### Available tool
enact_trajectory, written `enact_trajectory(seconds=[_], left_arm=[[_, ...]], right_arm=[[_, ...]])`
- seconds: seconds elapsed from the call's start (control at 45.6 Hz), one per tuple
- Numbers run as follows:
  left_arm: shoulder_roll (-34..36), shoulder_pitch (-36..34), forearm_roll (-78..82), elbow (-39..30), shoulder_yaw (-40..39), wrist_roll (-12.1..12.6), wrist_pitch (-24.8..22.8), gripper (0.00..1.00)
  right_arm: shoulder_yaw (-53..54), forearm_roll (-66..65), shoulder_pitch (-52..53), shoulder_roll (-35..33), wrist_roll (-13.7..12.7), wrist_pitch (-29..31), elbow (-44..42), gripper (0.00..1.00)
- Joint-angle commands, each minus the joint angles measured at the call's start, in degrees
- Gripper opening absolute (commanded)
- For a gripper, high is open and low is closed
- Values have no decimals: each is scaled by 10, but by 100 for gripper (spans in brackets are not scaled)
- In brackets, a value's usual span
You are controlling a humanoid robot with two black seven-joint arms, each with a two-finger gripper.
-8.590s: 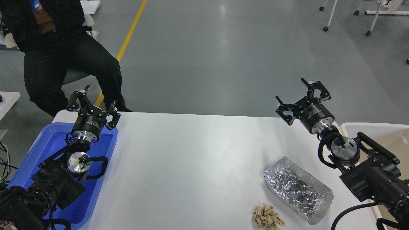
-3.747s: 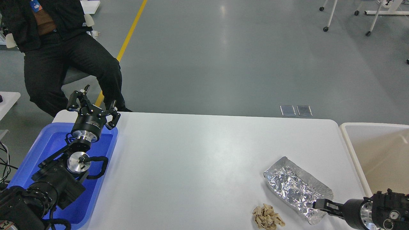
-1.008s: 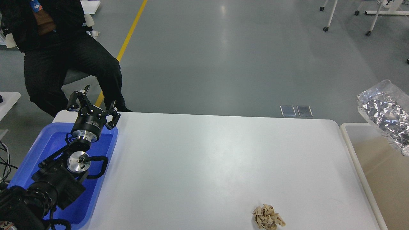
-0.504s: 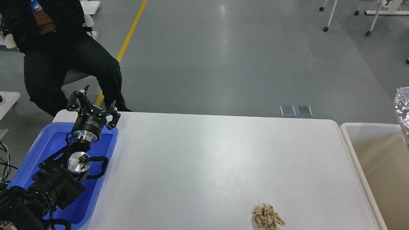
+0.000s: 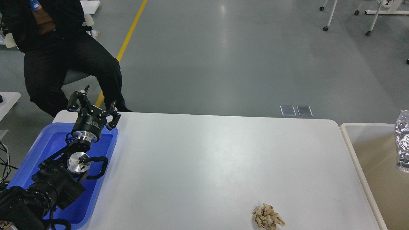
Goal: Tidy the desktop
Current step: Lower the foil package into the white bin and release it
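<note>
The white desktop (image 5: pixel 204 159) fills the middle of the head view. A crumpled beige paper wad (image 5: pixel 267 217) lies on it near the front right. A crinkled silver foil piece (image 5: pixel 402 140) shows at the right edge, over the beige bin (image 5: pixel 351 140); what holds it is out of view. My left gripper (image 5: pixel 92 103) is open and empty, raised over the far end of the blue tray (image 5: pixel 44 143). My right gripper is out of view.
A person in black sits on a chair (image 5: pixel 64 57) just beyond the table's far left corner. The blue tray lies along the table's left edge, under my left arm. The bin stands past the table's right edge.
</note>
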Motion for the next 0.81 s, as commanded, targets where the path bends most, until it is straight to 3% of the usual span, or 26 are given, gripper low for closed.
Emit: enact_trajectory(seconds=[0.0, 0.526, 0.548, 0.635, 0.745, 0.789], left_arm=[[0, 0, 0, 0, 0, 0, 0, 100], [0, 0, 0, 0, 0, 0, 0, 100], [0, -1, 0, 0, 0, 0, 0, 100], [0, 0, 0, 0, 0, 0, 0, 100], [0, 0, 0, 0, 0, 0, 0, 100], [0, 0, 0, 0, 0, 0, 0, 100]], right_arm=[[27, -10, -21, 43, -1, -2, -52, 0], [27, -36, -51, 56, 4, 8, -50, 0], [27, -36, -52, 56, 5, 9, -51, 7], [27, -36, -56, 56, 6, 10, -49, 62], [27, -36, -54, 54, 6, 10, -44, 95], [27, -36, -51, 53, 6, 10, -42, 98]])
